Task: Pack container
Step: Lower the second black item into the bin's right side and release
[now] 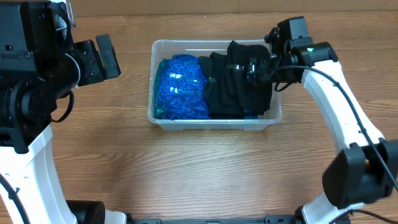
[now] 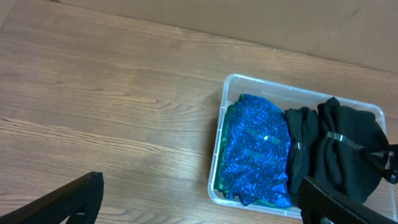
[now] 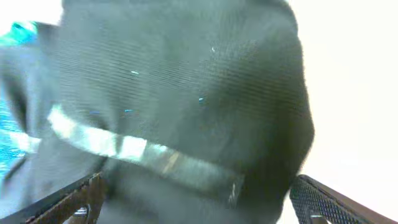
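Overhead: the container (image 1: pixel 213 127) sits on the table (image 1: pixel 199 168) at mid-frame; its left half holds a glittery blue cloth (image 1: pixel 180 87), its right half a black garment (image 1: pixel 227 93); the right hand (image 1: pixel 256 67) is low over the container's right end, above the garment, and dark against dark hides its opening from here; the left hand (image 1: pixel 99 59) hangs over bare table, well to the left of the container, touching nothing.

Left wrist: this hand's two fingers (image 2: pixel 68 199) show at the lower corners, spread wide with only table between them; it is released and holds nothing; the container lies ahead and to the right, apart from the hand, blue cloth at its near end, black garment beyond.

Right wrist: both fingers (image 3: pixel 323 199) sit at the lower corners, wide apart, so this hand is released too; the black garment fills almost the whole space between and beyond them, close and blurred; a silvery band (image 3: pixel 137 149) crosses it; whether the fingers touch the fabric I cannot tell; a sliver of blue cloth shows at the left edge.
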You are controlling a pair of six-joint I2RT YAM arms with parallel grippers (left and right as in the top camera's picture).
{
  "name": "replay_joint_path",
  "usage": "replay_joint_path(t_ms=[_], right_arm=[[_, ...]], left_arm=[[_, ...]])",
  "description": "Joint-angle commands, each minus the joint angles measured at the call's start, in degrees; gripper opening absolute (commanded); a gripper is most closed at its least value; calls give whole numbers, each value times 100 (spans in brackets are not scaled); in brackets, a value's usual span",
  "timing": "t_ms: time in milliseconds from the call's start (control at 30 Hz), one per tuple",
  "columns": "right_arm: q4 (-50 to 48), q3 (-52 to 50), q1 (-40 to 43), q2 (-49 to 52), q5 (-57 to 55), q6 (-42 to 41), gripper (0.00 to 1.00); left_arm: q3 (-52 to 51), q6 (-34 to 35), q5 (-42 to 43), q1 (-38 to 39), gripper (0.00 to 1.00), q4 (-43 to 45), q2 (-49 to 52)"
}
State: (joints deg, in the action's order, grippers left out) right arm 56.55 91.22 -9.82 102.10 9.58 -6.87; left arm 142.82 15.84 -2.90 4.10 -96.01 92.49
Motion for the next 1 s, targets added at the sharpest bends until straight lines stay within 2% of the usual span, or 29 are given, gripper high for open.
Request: replay_joint_path(t_ms=[0, 33, 67, 100, 133, 200, 233, 467, 600, 633, 667, 700, 733, 767, 967], right_arm=[[-116, 262, -68, -568, 173, -160, 100], [-136, 260, -96, -562, 232, -219, 100], [-155, 260, -144, -479, 249, -234, 86], [-186, 254, -181, -391, 247, -234, 79], [-236, 249, -238, -249, 249, -284, 65], [-326, 249, -339, 28, 247, -501, 17], [-358, 249, -374, 140, 245, -546, 4], [-431, 249, -507, 1587, 177, -970, 4], [-278, 332, -507, 1366, 332, -918, 6], [-214, 402, -507, 1121, 334, -872, 13], [-144, 494, -507, 811, 334, -804, 33], [-26, 599, -507, 420, 337, -791, 45], [81, 667, -507, 146, 334, -791, 66], [197, 715, -509, -203, 337, -791, 100], [813, 717, -522, -1895, 337, -815, 100]], left_arm=[[-7, -153, -55, 4, 100, 24, 11], [-7, -153, -52, 4, 100, 24, 11], [-7, -153, -52, 4, 100, 24, 11], [-7, -153, -52, 4, 100, 24, 11], [-7, -153, -52, 4, 100, 24, 11], [-7, -153, -52, 4, 100, 24, 11], [-7, -153, -52, 4, 100, 24, 11], [-7, -153, -52, 2, 100, 24, 11], [-7, -153, -52, 4, 100, 24, 11], [-7, -153, -52, 4, 100, 24, 11], [-7, -153, -52, 4, 100, 24, 11], [-7, -153, -52, 4, 100, 24, 11], [-7, -153, -52, 4, 100, 24, 13], [-7, -153, -52, 4, 100, 24, 13], [-7, -153, -52, 4, 100, 24, 11]])
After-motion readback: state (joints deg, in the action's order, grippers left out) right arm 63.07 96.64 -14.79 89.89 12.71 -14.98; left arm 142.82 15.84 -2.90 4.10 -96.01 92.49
